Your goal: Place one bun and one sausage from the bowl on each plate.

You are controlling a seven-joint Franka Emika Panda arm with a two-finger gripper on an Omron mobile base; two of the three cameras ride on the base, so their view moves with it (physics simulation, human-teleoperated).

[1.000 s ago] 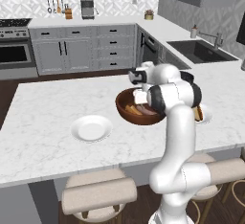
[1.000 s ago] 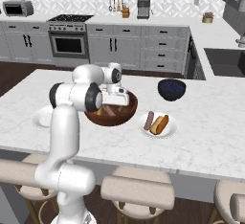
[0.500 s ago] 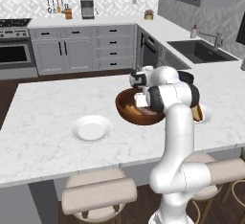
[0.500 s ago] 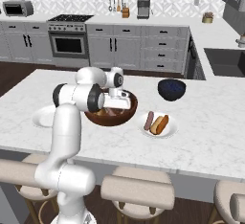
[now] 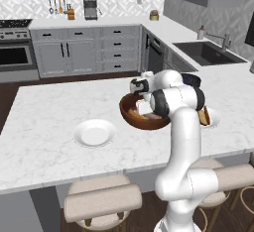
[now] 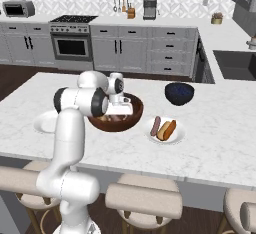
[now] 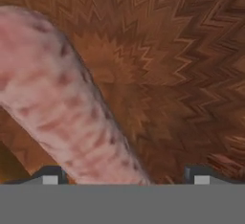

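The dark reddish-brown wooden bowl stands mid-counter, and my hand reaches down inside it. My gripper is open, its two tips wide apart over the bowl's wood floor. A pink speckled sausage lies between the tips, nearer the left one, with a gap to the right one. One white plate sits bare left of the bowl. The other plate, right of the bowl, carries a bun and a sausage.
A dark blue bowl sits behind the right plate. The sink is set in the counter at the far right. Stools stand along the island's near edge.
My hand has sunk a little deeper into the bowl. The bowl and both plates have stayed where they were.
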